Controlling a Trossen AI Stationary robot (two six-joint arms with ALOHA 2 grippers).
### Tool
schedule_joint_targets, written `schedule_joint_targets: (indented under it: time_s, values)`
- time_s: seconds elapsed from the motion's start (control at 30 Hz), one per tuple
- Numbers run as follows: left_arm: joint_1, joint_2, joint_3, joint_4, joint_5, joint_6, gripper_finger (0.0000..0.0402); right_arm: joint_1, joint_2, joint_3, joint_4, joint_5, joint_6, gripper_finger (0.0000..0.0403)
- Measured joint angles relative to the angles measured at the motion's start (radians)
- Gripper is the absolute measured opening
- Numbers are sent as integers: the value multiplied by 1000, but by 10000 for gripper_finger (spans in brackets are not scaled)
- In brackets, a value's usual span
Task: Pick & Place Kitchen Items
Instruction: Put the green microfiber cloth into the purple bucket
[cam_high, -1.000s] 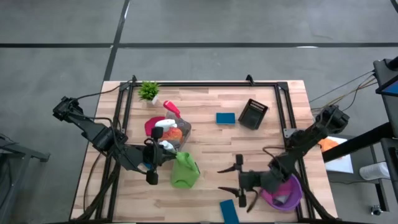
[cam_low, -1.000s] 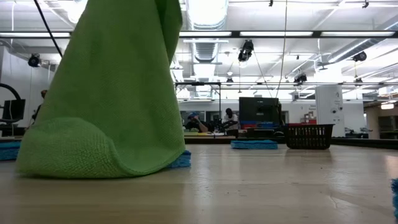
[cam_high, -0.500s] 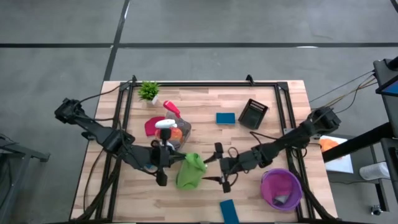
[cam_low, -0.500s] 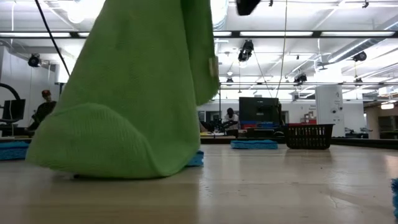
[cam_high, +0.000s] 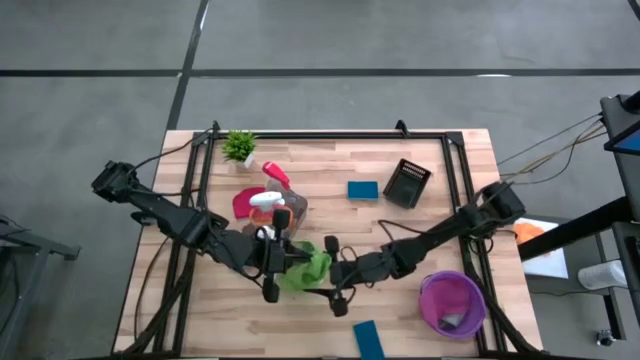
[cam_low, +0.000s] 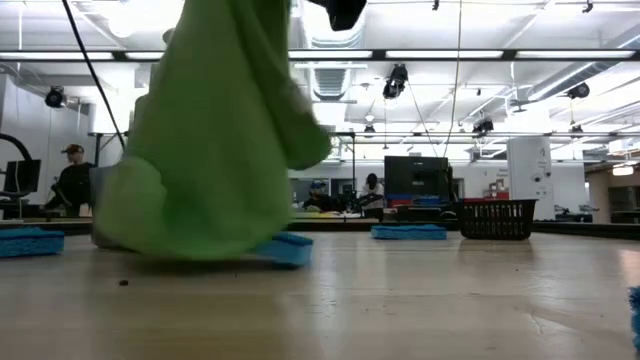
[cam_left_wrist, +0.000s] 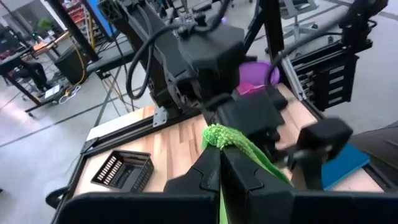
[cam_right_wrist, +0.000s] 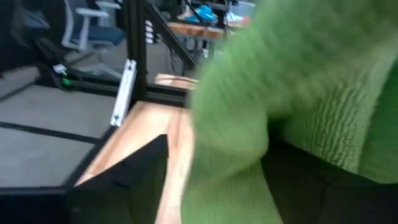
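Left end effector (cam_high: 281, 262): closed, pinching the top of the green cloth, which hangs from it down to the counter.
Right end effector (cam_high: 333, 272): just beside the cloth on its far side from the left end effector, facing it; its fingers are still open and closing, not yet shut on the fabric.
Counter (cam_high: 440, 200): wooden, framed by a black rail.
Green cloth (cam_high: 305, 268): landmark; bunched between the two end effectors, near the counter's front edge, long axis roughly upright.
Purple bowl (cam_high: 453, 305): well to the cloth's right, near the front corner.
Key relation: the cloth lies directly ahead of the right end effector, so a handover looks likely; the left arm already holds it.
Blue sponge (cam_high: 367, 339): in front of the cloth, to its right.
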Motion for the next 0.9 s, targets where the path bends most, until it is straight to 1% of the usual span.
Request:
schedule_joint_targets:
  time_s: [0.03,0.1,0.23,0.27,0.47,0.57,0.7,0.8,0.9]
  values:
    - [0,0,0,0,2,0,0,0,8,7,-5,11,-5,222]
    - [0,0,0,0,3,0,0,0,19,14,-8,16,-15,174]
    - [0,-1,0,0,33,0,0,0,21,18,-4,22,-36,46]
    - [0,-1,0,0,39,0,0,0,20,18,-4,24,-40,35]
    - [0,-1,0,-5,59,6,0,15,4,18,-3,28,-59,19]
    - [-1,-5,0,-21,119,35,6,38,-4,17,-6,29,-90,18]
    - [-2,-22,0,-39,215,75,34,75,-10,17,0,27,-144,18]
    - [-3,-46,0,-77,219,113,63,103,-10,17,16,21,-188,18]
    - [-2,-83,0,-121,216,147,92,124,-11,-2,91,-13,-227,18]
